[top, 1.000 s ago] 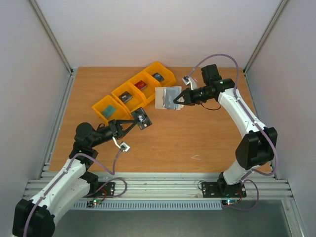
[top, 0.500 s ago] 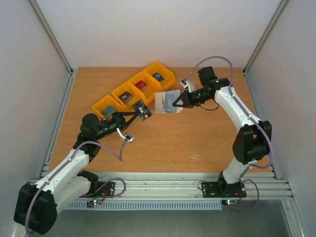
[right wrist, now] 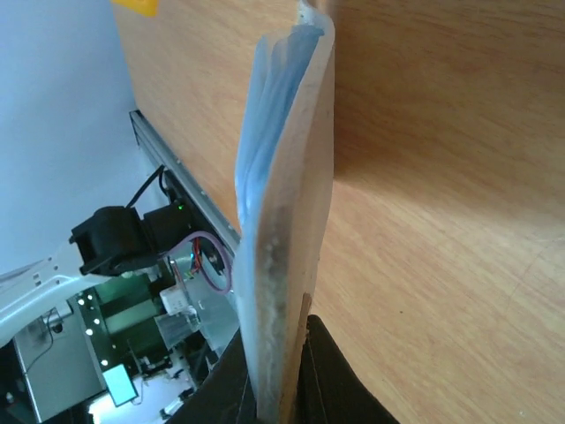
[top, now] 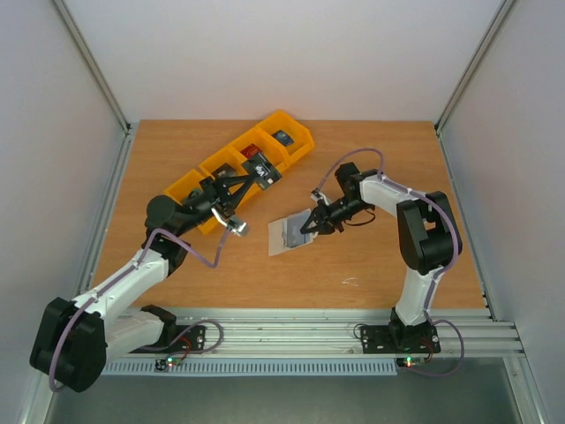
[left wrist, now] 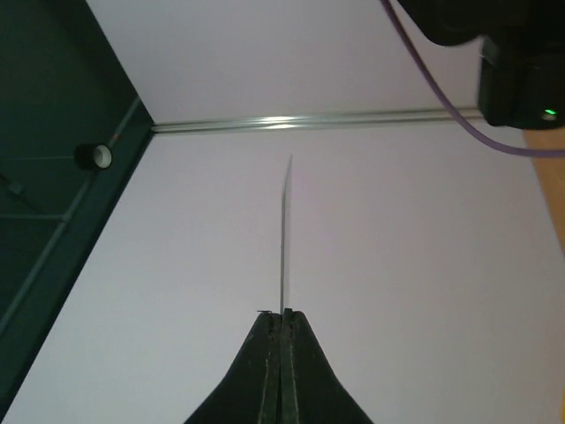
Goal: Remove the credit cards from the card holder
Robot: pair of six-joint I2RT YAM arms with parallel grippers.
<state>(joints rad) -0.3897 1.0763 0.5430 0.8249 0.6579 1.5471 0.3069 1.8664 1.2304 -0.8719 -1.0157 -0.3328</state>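
Note:
My left gripper [top: 252, 178] is shut on the black credit card [top: 266, 170] and holds it over the row of yellow bins. In the left wrist view the card [left wrist: 285, 238] shows edge-on, rising from the closed fingertips [left wrist: 282, 320]. My right gripper [top: 311, 223] is shut on the edge of the pale grey card holder [top: 288, 235], low over the middle of the table. In the right wrist view the holder [right wrist: 287, 212] stands edge-on between the fingers [right wrist: 331, 362]. I cannot tell whether it touches the wood. A small red item [top: 251, 152] lies in one bin.
The row of yellow bins [top: 199, 187] runs diagonally across the back left of the wooden table, with small items in the compartments. White walls and metal rails [top: 113, 190] border the table. The arms' bases stand on the near rail.
My left gripper carried the black card up and to the right, over the yellow bins. My right gripper brought the holder down and toward the table's middle.

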